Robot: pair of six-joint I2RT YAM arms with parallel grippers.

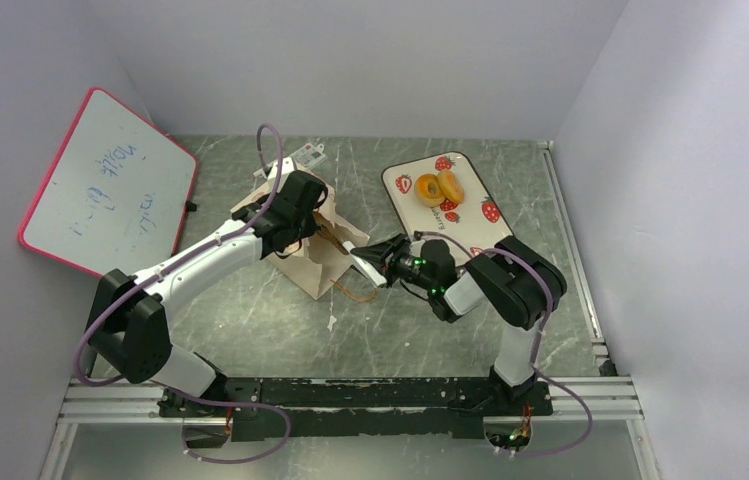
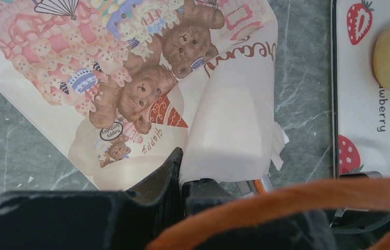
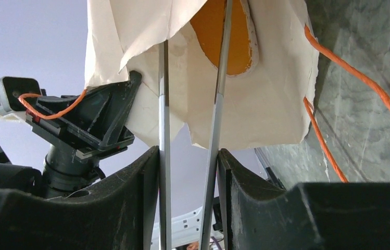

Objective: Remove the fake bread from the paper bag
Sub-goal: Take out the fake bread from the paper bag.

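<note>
Two ring-shaped bread pcs (image 1: 420,189) on prob. plastic tray (image 1: 475,190).

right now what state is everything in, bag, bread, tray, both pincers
paper bag: rim pinched, mouth open
left pincer: shut on the paper bag's rim
right pincer: holding metal tongs that reach into the bag mouth
orange bread piece: inside the bag, not out yet
tray: lying flat
two bread pieces: out, resting on the tray
</note>
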